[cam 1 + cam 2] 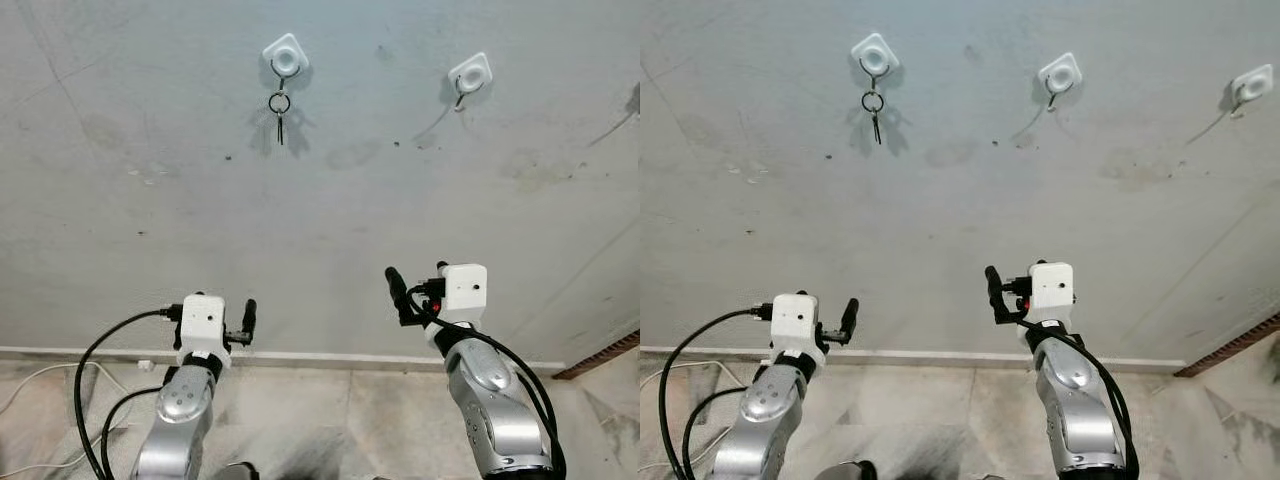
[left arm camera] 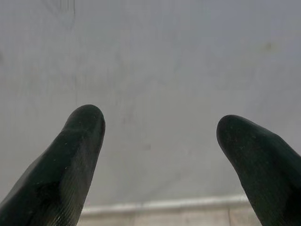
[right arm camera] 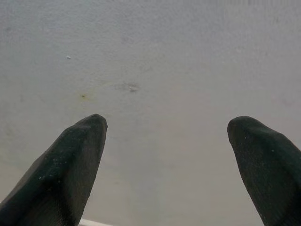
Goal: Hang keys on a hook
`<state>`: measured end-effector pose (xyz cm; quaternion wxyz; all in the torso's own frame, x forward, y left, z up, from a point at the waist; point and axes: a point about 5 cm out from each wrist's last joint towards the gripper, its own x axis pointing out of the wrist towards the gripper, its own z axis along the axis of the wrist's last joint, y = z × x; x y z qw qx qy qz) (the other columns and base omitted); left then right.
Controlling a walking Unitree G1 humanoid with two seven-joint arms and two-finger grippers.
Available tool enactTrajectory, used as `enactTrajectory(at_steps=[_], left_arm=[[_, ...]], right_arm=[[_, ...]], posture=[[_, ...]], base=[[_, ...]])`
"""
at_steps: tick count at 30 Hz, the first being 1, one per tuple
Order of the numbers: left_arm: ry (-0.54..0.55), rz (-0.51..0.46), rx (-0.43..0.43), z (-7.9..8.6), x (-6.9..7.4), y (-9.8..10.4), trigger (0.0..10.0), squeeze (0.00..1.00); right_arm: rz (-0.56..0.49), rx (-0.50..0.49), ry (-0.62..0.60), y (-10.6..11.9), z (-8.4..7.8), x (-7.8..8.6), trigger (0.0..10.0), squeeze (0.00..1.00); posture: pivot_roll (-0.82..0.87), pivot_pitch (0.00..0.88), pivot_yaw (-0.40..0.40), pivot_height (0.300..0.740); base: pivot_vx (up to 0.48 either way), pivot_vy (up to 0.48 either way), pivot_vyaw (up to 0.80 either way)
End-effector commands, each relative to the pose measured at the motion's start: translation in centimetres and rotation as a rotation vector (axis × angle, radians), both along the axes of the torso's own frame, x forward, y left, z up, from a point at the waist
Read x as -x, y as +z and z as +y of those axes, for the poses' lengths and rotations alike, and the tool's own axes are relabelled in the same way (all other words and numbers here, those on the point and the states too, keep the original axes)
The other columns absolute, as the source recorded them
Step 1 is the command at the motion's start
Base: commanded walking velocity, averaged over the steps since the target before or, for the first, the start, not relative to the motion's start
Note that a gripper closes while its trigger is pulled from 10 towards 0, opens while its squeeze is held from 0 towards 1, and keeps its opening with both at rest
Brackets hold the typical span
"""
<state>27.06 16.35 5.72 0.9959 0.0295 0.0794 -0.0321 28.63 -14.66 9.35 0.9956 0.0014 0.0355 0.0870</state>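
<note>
A key ring with a dark key (image 1: 280, 108) hangs from the left white wall hook (image 1: 285, 55). To its right, a second white hook (image 1: 470, 72) carries nothing. Both arms are raised in front of the grey wall, well below the hooks. My left gripper (image 1: 249, 318) is low on the left; in the left wrist view its fingers (image 2: 80, 146) stand wide apart with only wall between them. My right gripper (image 1: 396, 288) is a little higher, below and between the two hooks. It is open too, its fingers (image 3: 80, 150) holding nothing.
A third white hook (image 1: 1252, 85) sits further right on the wall. A pale skirting strip (image 1: 330, 357) runs along the wall's foot above a tiled floor (image 1: 330, 420). Black cables (image 1: 95, 370) loop beside my left arm. A brown edge (image 1: 605, 355) shows at the right.
</note>
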Motion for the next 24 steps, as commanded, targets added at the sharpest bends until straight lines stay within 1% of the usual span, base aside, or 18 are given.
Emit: enactTrajectory(at_steps=[1,2,4,5,6,7,9,13,15,20,22,24], left_arm=[[0.014,0.019,0.025,0.2,0.2,-0.4,10.0,0.0],[0.024,0.024,0.026,0.3,0.2,-0.4,10.0,0.0],[0.026,0.027,0.04,0.3,0.4,-0.5,10.0,0.0],[0.021,0.036,0.068,0.0,0.9,-0.9,10.0,0.0],[0.014,0.044,0.074,-0.2,1.2,-1.1,10.0,0.0],[-0.026,0.045,0.082,-1.0,1.6,-1.3,10.0,0.0],[-0.045,0.04,0.083,-1.3,1.6,-1.3,10.0,0.0],[-0.041,0.033,0.088,-1.0,1.1,-1.1,10.0,0.0],[-0.041,0.056,0.085,-1.0,1.0,-1.4,10.0,0.0],[-0.042,0.051,0.093,-1.3,0.8,-1.2,10.0,0.0],[-0.044,0.047,0.103,-1.4,0.6,-1.0,10.0,0.0],[-0.042,0.056,0.082,-1.5,0.4,-1.1,10.0,0.0]], right_arm=[[0.0,0.036,0.003,0.1,-0.3,0.1,10.0,0.0],[0.001,0.051,0.001,0.1,-0.4,0.0,10.0,0.0],[-0.001,0.05,-0.008,0.1,-0.5,0.0,10.0,0.0],[-0.014,0.063,-0.019,0.0,-0.7,-0.1,10.0,0.0],[-0.016,0.055,-0.024,-0.1,-0.7,-0.1,10.0,0.0],[-0.003,0.026,-0.039,-0.4,-0.9,-0.1,10.0,0.0],[0.006,0.008,-0.046,-0.6,-0.9,-0.1,10.0,0.0],[0.034,0.005,-0.075,-1.0,-0.9,0.1,10.0,0.0],[0.063,0.053,-0.064,-1.2,-0.4,0.1,10.0,0.0],[0.048,0.03,-0.03,-0.9,0.2,0.0,10.0,0.0],[0.051,0.012,-0.024,-0.8,0.4,-0.2,10.0,0.0],[0.04,0.027,-0.011,-0.6,0.6,-0.4,10.0,0.0]], posture=[[0.01,0.089,-0.06,0.74],[0.01,0.089,-0.055,0.74],[0.0,0.091,-0.044,0.74],[0.0,0.094,-0.03,0.74],[0.0,0.093,-0.025,0.74],[0.0,0.094,-0.018,0.74],[0.0,0.095,-0.011,0.74],[0.0,0.093,-0.011,0.74],[0.0,0.092,-0.01,0.74],[0.0,0.094,-0.01,0.74],[0.0,0.094,-0.01,0.74],[0.0,0.094,-0.016,0.74]], base=[[0.0,0.0,0.0],[0.0,0.0,0.0],[0.0,0.0,0.0],[0.0,0.0,0.0],[0.0,0.0,0.0],[0.0,0.0,0.0],[0.0,0.0,0.0],[0.0,0.0,0.0],[0.0,0.0,0.0],[0.0,0.0,0.0],[0.0,0.0,-0.76],[0.0,0.0,-0.78]])
